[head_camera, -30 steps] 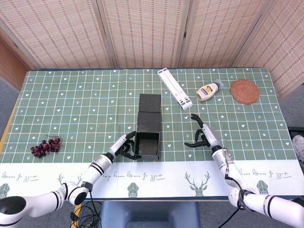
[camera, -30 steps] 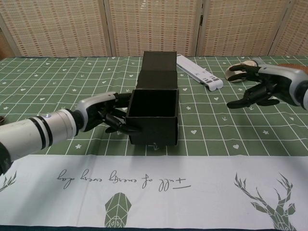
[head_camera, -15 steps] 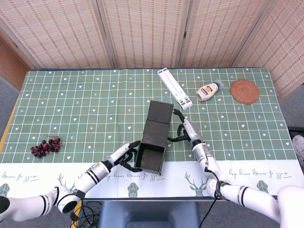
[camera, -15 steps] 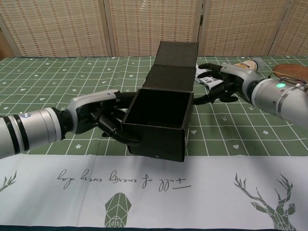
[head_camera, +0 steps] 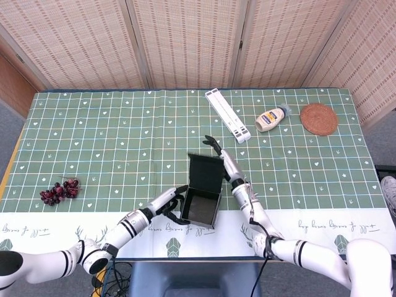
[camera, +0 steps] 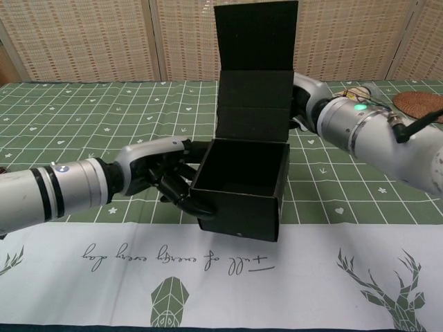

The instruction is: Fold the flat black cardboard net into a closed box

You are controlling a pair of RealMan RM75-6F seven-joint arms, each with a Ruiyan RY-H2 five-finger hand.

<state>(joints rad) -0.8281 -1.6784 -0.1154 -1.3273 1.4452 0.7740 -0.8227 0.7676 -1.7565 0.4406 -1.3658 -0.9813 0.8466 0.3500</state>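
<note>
Black cardboard already stands as an open box (camera: 243, 185) at the near edge of the green counter (head_camera: 111, 142), just above the white strip of cloth. Its walls are up and the cavity is empty, so the forming looks done. The left hand (camera: 166, 181) grasps the box's left wall, fingers curled round the near corner. Behind the box the lid (camera: 255, 69) rises nearly upright, its end flap still unfolded. The right hand (head_camera: 218, 152) sits behind that lid, apparently pushing it up; whether it grips or only presses, I cannot tell, since the lid hides most of it. What I judge remains: swing the lid forward over the opening and tuck its flap in. Further back lie grapes (head_camera: 59, 190) at far left, a white stand (head_camera: 228, 115), a bottle (head_camera: 273, 117) and a woven coaster (head_camera: 318, 119).
</note>
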